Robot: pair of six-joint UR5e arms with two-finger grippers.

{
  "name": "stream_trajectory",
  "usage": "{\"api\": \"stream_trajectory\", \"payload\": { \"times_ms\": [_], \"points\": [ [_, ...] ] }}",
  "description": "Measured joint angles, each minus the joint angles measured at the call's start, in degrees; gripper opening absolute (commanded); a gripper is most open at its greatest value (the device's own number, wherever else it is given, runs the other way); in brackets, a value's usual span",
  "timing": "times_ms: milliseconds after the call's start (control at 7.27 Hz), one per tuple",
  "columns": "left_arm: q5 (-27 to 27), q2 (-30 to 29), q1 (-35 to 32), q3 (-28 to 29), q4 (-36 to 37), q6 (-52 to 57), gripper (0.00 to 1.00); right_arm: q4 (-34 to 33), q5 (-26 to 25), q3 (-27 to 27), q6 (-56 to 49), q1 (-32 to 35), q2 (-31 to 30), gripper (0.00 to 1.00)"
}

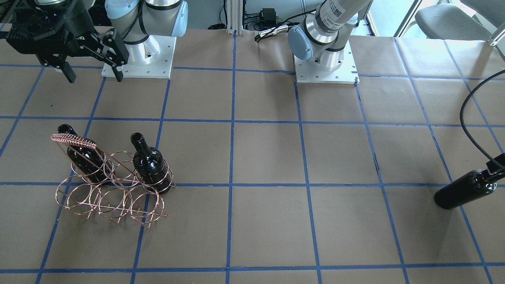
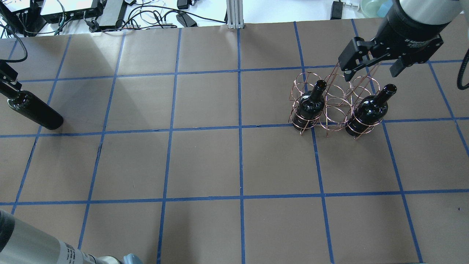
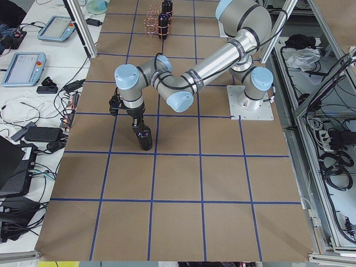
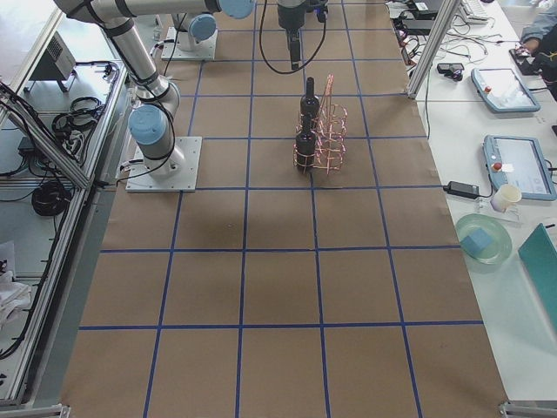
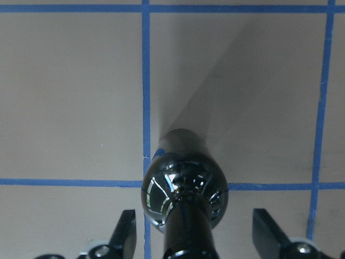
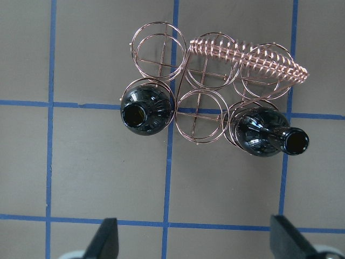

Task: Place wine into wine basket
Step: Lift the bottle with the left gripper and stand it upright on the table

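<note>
The copper wire wine basket [image 2: 335, 110] stands at the table's right; it also shows in the front view [image 1: 114, 197] and the right wrist view [image 6: 207, 100]. Two black wine bottles [image 2: 309, 104] [image 2: 368, 112] stand upright in its end rings, also seen from above [image 6: 143, 113] [image 6: 264, 135]. My right gripper [image 2: 372, 73] hangs open and empty above the basket's far side. A third wine bottle [image 2: 34, 112] stands on the table at the far left. My left gripper [image 5: 197, 237] is open around its neck, with the fingers [image 5: 125, 232] clear of the glass.
The table is brown paper with a blue tape grid [image 2: 240, 128]. The arm bases [image 1: 138, 59] [image 1: 325, 63] stand at the robot's edge. Cables and devices [image 2: 110, 14] lie beyond the far edge. A black cable [image 1: 469, 118] hangs by the left gripper.
</note>
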Motion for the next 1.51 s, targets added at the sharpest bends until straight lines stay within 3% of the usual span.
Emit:
{"api": "stream_trajectory", "payload": {
  "times_ms": [412, 550, 825, 1512],
  "points": [
    [1.06, -0.14, 0.00, 0.02, 0.14, -0.05, 0.55, 0.00, 0.06, 0.23, 0.00, -0.04, -0.01, 1.00],
    [0.93, -0.19, 0.00, 0.05, 0.25, -0.13, 0.50, 0.00, 0.05, 0.24, -0.02, -0.04, -0.01, 1.00],
    [0.71, -0.25, 0.00, 0.05, 0.35, -0.17, 0.00, 0.00, 0.03, 0.25, 0.00, -0.05, -0.01, 1.00],
    [0.25, 2.61, -2.69, 0.04, -0.94, -0.61, 0.00, 0.00, 0.03, 0.33, 0.02, -0.05, -0.01, 1.00]
  ]
}}
